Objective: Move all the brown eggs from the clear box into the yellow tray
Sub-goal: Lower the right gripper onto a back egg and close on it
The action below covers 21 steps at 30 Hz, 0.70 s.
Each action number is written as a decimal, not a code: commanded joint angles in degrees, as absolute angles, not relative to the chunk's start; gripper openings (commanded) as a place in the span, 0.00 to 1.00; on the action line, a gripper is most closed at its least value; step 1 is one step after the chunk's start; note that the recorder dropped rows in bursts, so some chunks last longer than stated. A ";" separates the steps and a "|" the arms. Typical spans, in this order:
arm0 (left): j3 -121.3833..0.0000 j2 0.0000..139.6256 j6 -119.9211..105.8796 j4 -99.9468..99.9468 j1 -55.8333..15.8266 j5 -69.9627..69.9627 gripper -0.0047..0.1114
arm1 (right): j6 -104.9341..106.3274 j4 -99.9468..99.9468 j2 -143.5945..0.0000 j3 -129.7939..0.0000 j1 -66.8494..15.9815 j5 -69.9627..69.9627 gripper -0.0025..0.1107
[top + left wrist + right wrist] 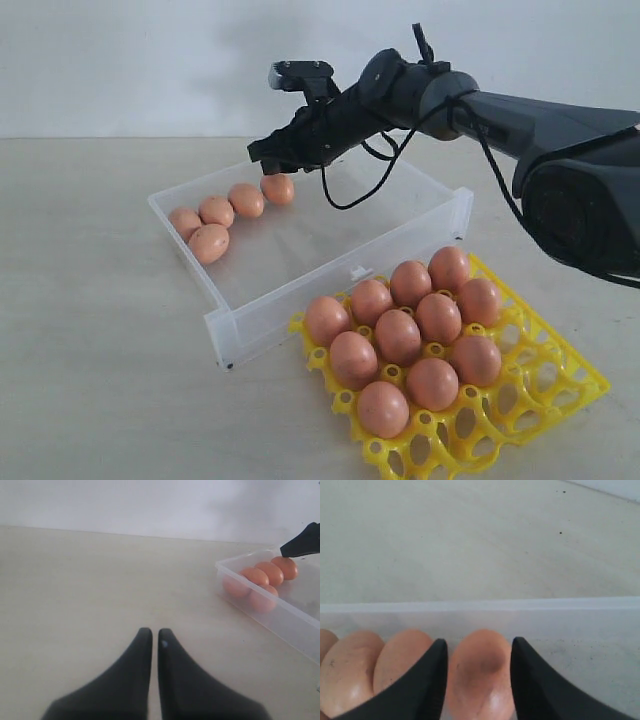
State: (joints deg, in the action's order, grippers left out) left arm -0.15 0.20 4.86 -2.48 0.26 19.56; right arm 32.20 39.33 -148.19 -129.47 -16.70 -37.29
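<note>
Several brown eggs [216, 211] lie in a row at the far left corner of the clear box [262, 322]. My right gripper [272, 160] reaches down over the end egg of that row [278, 188]. In the right wrist view its black fingers [432, 680] are just above this egg [480, 685], which rests on the box floor beside its neighbours [400, 655]. The yellow tray [565, 385] in front of the box holds several eggs [398, 335]. My left gripper [151, 633] is shut on nothing, above bare table, left of the box [280, 615].
The pale tabletop [90, 350] surrounds box and tray. The tray's front and right cups [520, 400] hold nothing. The right arm and its cable [350, 195] hang over the box's far side. A white wall [150, 60] stands behind the table.
</note>
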 commanded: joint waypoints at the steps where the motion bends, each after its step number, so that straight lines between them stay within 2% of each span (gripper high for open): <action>1: 0.00 0.00 4.93 -2.34 0.43 19.33 0.08 | 33.36 38.65 -149.19 -129.96 -16.54 -38.25 0.32; 13: 0.00 0.00 4.93 -2.34 0.43 19.33 0.08 | 33.58 38.31 -152.68 -129.96 -16.54 -38.37 0.32; 21: 0.00 0.00 4.93 -2.34 0.43 19.33 0.08 | 37.81 37.42 -152.89 -129.96 -16.54 -43.45 0.32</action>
State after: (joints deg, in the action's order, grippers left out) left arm -0.15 0.20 4.86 -2.48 0.26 19.56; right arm 34.86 40.72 -151.10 -130.73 -16.70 -37.81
